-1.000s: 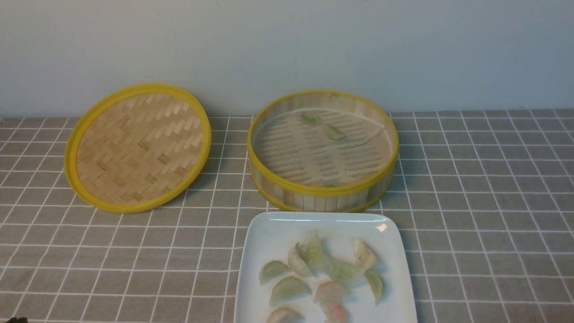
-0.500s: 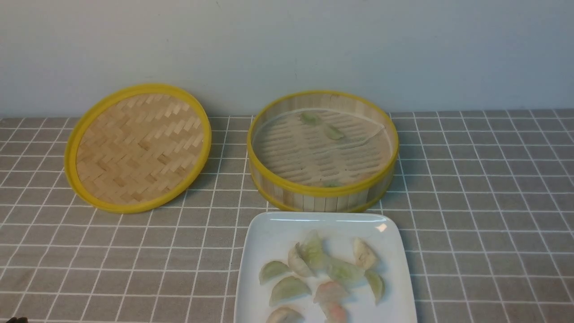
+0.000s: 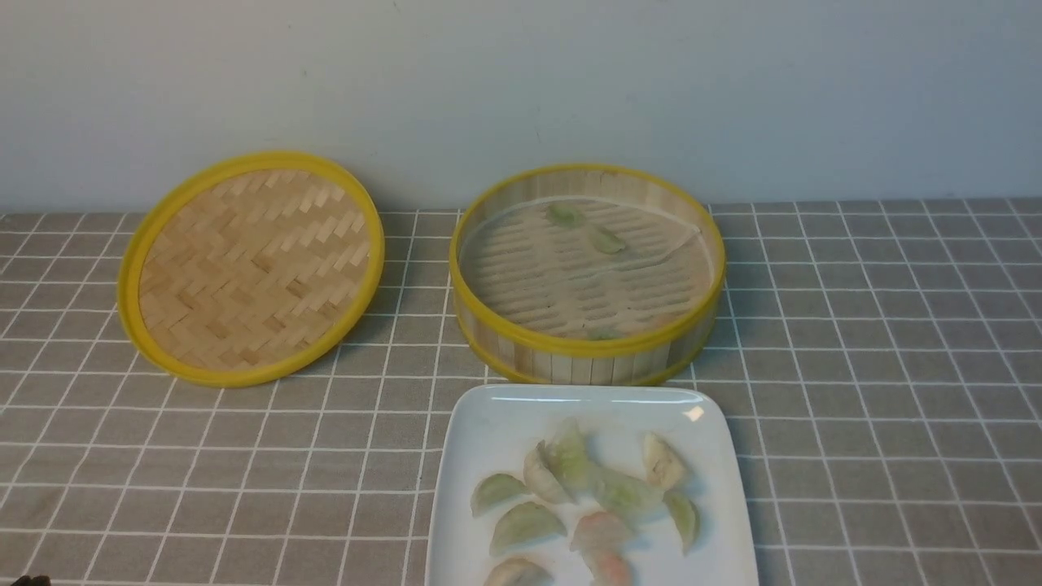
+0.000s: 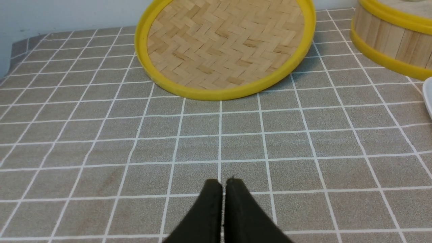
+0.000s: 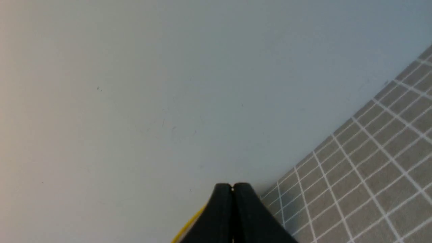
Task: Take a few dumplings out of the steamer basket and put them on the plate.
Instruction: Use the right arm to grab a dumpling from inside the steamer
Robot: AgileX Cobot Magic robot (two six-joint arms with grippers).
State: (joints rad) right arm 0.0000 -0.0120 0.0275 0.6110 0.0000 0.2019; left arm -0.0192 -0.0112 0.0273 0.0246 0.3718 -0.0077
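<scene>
The round bamboo steamer basket (image 3: 586, 346) stands at the table's middle back, with two pale green dumplings (image 3: 606, 239) on its paper liner near the far wall and a third just showing behind the near wall. In front of it the white square plate (image 3: 505, 415) holds several dumplings (image 3: 521, 525), green, whitish and pinkish. My left gripper (image 4: 223, 184) is shut and empty, low over the cloth, well short of the lid. My right gripper (image 5: 232, 186) is shut and empty, pointing at the bare wall. Neither arm reaches into the front view.
The flat herringbone-woven lid (image 3: 252, 264) with a yellow rim lies left of the basket, tilted up at the back. A grey checked cloth (image 3: 879, 366) covers the table up to the pale wall. The basket's wall (image 4: 388, 37) and the plate's edge (image 4: 429, 98) show in the left wrist view.
</scene>
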